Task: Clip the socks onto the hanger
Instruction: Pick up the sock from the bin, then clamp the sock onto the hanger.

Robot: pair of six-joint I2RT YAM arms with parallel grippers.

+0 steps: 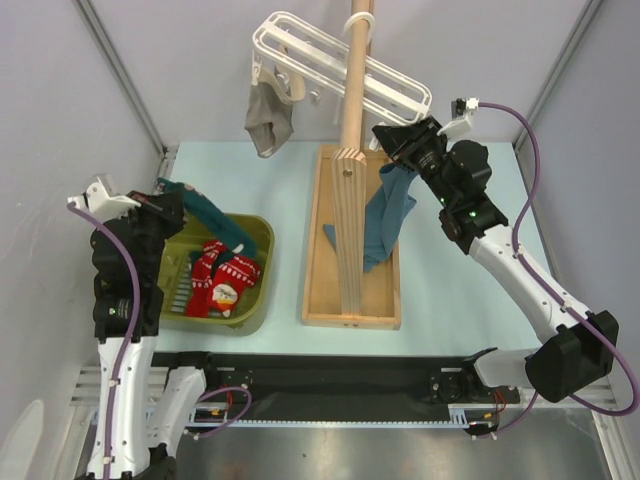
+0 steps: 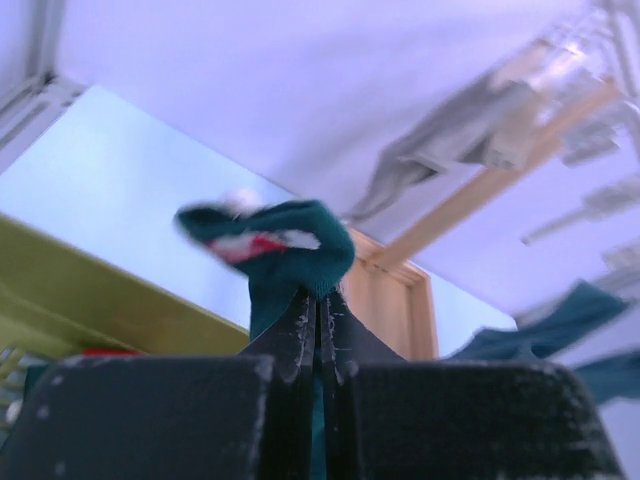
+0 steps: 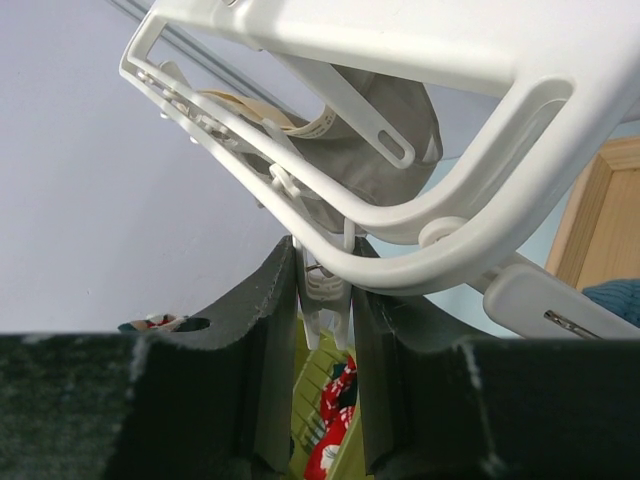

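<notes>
My left gripper (image 1: 168, 205) is shut on a dark teal sock (image 1: 215, 222) and holds it above the green basket; in the left wrist view the sock (image 2: 290, 245) bunches over the closed fingertips (image 2: 318, 300). Red patterned socks (image 1: 222, 280) lie in the basket. The white slatted hanger (image 1: 340, 65) hangs high on the pole. My right gripper (image 1: 395, 140) is up under its right side. In the right wrist view the fingers (image 3: 325, 265) are pressed on both sides of a white clip peg (image 3: 328, 290) under the hanger's frame (image 3: 420, 230).
A grey-beige sock (image 1: 268, 115) hangs from the hanger's left end. A longer blue garment (image 1: 385, 220) hangs by my right gripper. The wooden pole (image 1: 352, 100) stands on a wooden tray base (image 1: 322, 290). The green basket (image 1: 262, 240) sits at the left.
</notes>
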